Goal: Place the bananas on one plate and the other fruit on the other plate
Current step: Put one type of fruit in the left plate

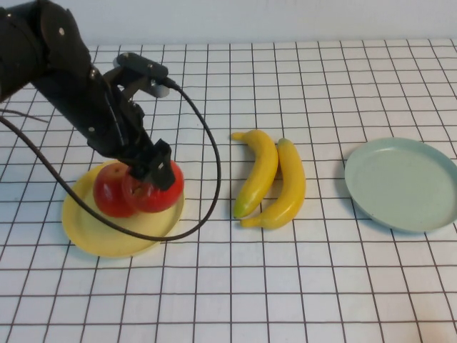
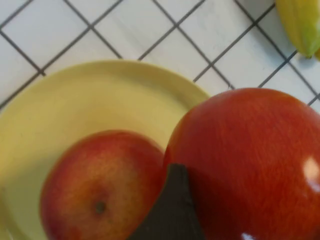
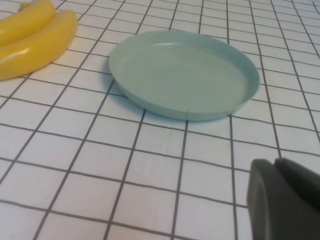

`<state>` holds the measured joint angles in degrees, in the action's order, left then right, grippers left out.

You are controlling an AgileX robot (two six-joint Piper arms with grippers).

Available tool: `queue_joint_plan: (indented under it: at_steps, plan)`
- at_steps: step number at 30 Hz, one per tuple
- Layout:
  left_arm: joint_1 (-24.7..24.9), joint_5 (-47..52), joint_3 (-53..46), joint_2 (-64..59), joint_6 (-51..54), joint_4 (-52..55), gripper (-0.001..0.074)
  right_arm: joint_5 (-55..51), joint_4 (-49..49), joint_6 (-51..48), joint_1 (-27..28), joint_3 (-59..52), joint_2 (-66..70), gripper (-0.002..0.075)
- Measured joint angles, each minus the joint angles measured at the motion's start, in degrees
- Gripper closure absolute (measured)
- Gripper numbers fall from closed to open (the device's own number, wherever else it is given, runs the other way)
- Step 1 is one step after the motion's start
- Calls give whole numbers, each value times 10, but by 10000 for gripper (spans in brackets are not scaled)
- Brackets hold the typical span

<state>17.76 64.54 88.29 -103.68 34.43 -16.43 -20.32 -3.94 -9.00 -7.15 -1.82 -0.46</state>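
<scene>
White desk (image 1: 285, 286) ruled with a dark grid. The left gripper (image 1: 153, 171) seemingly pinches an apple (image 1: 153, 191) over the yellow plate (image 1: 93, 232); the right gripper (image 3: 285, 200) has closed, empty jaws.

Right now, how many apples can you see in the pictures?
2. One apple lies on the yellow plate; the other apple, beside it, is at the left gripper. The right gripper is near the blue-green plate.

Fruit and plates across the table

On the left, 1 apple sits on one plate (image 1: 93, 232), another held above it by the left gripper (image 1: 153, 171); 2 bananas (image 1: 271, 182) lie centre, touching; another plate (image 1: 403, 184) right; the right gripper (image 3: 285, 200) hovers near it.
</scene>
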Motion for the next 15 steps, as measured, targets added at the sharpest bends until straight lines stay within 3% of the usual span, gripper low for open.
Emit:
queue_joint_plan:
  at_steps: [6, 15]
  plan:
    - [-35, -23, -52, 0, 3, -6, 70, 0, 0, 0, 0, 0, 0, 741]
    - [-50, -41, -62, 5, 2, -17, 67, 0, 0, 0, 0, 0, 0, 741]
